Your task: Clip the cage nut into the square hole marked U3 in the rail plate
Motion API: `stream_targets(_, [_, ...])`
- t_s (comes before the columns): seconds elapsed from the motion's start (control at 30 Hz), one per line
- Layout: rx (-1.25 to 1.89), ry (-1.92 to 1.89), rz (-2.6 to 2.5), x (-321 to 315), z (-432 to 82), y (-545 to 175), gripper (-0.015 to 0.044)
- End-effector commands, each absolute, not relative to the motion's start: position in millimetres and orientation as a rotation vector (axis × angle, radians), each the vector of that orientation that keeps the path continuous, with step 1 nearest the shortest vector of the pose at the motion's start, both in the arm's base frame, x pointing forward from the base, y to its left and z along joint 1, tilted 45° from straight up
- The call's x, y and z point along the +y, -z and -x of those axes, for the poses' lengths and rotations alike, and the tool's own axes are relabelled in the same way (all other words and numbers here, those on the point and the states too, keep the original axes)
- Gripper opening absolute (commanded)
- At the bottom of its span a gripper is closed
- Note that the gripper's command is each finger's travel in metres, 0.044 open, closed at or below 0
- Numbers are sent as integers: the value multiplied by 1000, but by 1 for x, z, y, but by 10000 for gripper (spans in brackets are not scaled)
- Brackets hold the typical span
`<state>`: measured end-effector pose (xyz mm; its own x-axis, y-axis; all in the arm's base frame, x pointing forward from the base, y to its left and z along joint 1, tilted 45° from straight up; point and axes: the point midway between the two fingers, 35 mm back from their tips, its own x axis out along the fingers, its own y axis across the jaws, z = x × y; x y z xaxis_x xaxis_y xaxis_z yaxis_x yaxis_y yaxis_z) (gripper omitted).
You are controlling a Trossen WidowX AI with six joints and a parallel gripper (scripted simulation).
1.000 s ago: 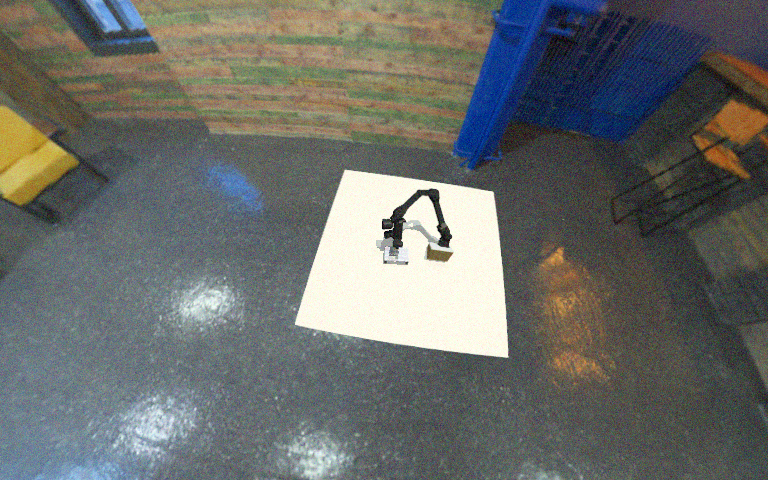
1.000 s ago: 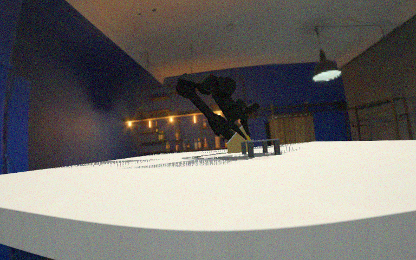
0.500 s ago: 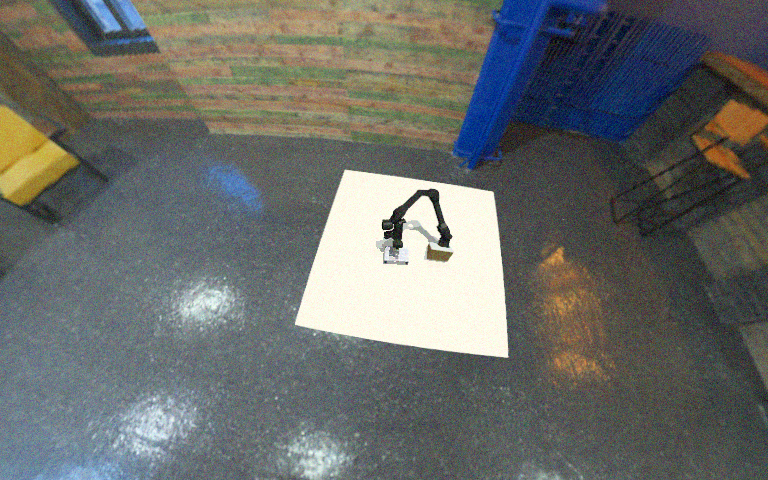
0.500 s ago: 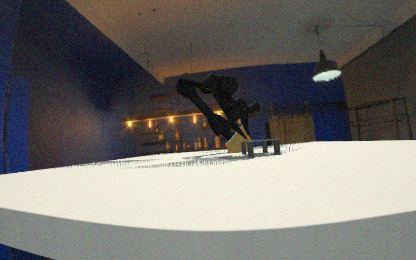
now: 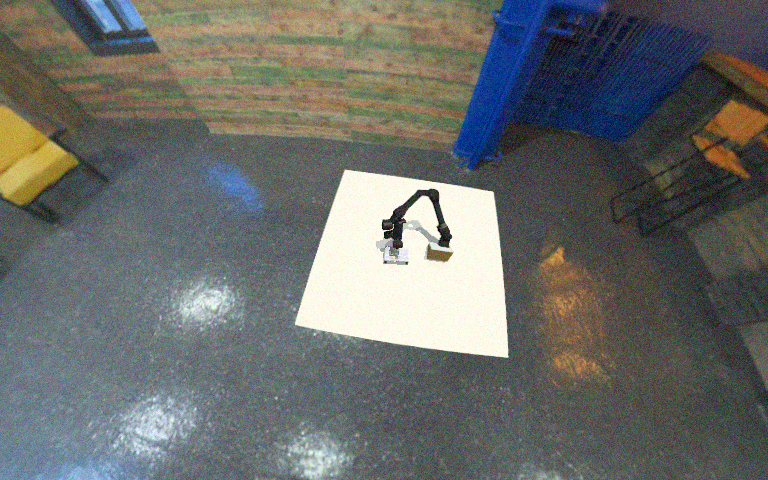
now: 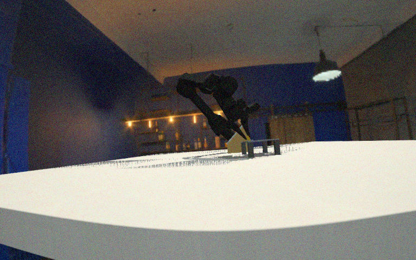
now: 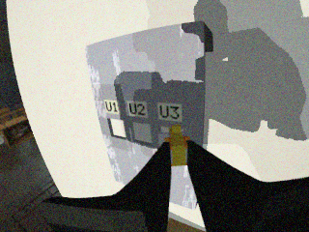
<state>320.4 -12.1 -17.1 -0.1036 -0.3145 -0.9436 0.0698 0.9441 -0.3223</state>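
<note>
Gripper (image 5: 394, 254) (image 6: 248, 139) (image 7: 177, 146) was clamped on yellow cage nut (image 6: 248, 138) (image 7: 178, 154), nut over or at U3 hole (image 7: 165, 130) in rail plate (image 5: 403, 255) (image 6: 260, 141) (image 7: 159, 53), seating unclear; best to keep wings squeezed, square up, lower straight, release only once hooked

Before you, the surface (image 5: 396, 305) (image 6: 214, 189) (image 7: 43, 58) is showing smooth, matt and cream-white. The rail plate (image 5: 403, 256) (image 6: 262, 141) (image 7: 159, 53) is presenting you a smooth grey face, metal-like. Your arm (image 5: 441, 212) (image 6: 202, 104) is wearing black, mostly matt. The cage nut (image 7: 179, 152) is looking plain yellow, its material unclear to you. Around you, the dark floor (image 5: 254, 384) is gleaming, glossy and mottled; the planked wall (image 5: 283, 73) is displaying wood grain; the blue column (image 5: 492, 84) is looking like painted metal.
</note>
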Motion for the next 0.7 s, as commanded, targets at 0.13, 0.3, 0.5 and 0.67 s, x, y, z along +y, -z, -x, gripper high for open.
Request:
stream_targets(0.13, [1645, 338, 199, -12, -320, 17, 29])
stream_targets(0.3, [1644, 345, 206, -11, -320, 17, 29])
stream_targets(0.5, [1644, 352, 213, -11, -321, 17, 29])
stream_targets(0.67, [1643, 363, 224, -10, -321, 18, 29])
